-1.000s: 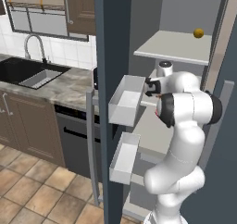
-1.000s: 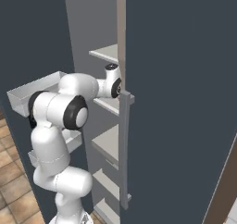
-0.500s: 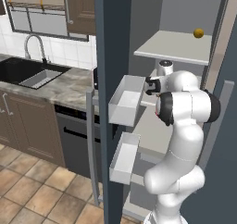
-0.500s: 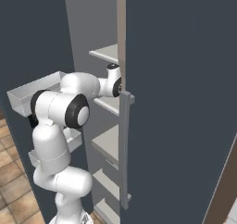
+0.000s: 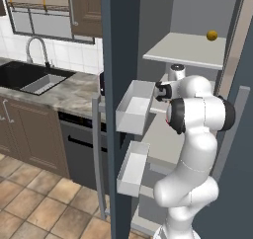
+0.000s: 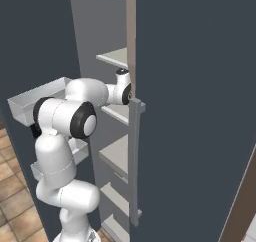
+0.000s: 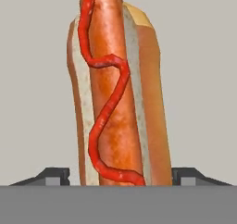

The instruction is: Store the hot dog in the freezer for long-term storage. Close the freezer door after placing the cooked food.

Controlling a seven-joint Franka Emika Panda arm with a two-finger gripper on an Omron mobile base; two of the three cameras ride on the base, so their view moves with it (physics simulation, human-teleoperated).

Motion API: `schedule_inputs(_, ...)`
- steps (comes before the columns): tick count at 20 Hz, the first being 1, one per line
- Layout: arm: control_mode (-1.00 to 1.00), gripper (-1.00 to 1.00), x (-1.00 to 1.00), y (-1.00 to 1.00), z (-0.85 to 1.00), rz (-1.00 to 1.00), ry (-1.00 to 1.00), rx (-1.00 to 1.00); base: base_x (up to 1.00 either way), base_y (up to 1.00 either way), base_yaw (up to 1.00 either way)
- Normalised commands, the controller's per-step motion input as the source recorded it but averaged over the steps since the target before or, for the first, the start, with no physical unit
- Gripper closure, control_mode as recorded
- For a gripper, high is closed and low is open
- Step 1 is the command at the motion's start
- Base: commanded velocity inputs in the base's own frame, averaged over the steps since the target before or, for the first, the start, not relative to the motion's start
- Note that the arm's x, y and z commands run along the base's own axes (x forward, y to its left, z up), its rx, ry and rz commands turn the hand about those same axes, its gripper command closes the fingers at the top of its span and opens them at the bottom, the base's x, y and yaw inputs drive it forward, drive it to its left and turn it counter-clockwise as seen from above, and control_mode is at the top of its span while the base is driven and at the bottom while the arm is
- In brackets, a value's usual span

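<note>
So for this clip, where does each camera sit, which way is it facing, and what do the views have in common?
Left base view: behind-left of the arm, facing the open freezer, freezer door bins and sink; white arm at right.
Right base view: behind-right, facing the shelves past a closed slate-blue panel; arm at lower left.
Hand view: on the hand, close on the hot dog over a pale surface; gripper fingertips flank it.
Both base views share arm, shelves and door bins.

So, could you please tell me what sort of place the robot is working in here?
A home kitchen, by the look of it: a sink with a tap set in a stone counter, brown cabinets below, and an open freezer.
</note>
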Motion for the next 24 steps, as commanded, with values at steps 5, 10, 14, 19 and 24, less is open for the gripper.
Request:
schedule_inputs(5, -1.0, -1.0, 0.0, 0.0, 0.0, 0.0, 0.0, 0.0, 0.0, 0.0, 0.0)
schedule_inputs(10, -1.0, -1.0, -0.11, 0.0, 0.0, 0.0, -0.01, 0.0, 0.0, 0.0, 0.0)
schedule_inputs(14, -1.0, -1.0, -0.34, 0.0, 0.0, 0.0, -0.03, 0.0, 0.0, 0.0, 0.0)
schedule_inputs(19, -1.0, -1.0, -0.29, 0.04, 0.0, 0.0, -0.06, 0.0, 0.0, 0.0, 0.0)
schedule_inputs(24, -1.0, -1.0, -0.12, 0.1, 0.07, 0.0, -0.01, 0.0, 0.0, 0.0, 0.0)
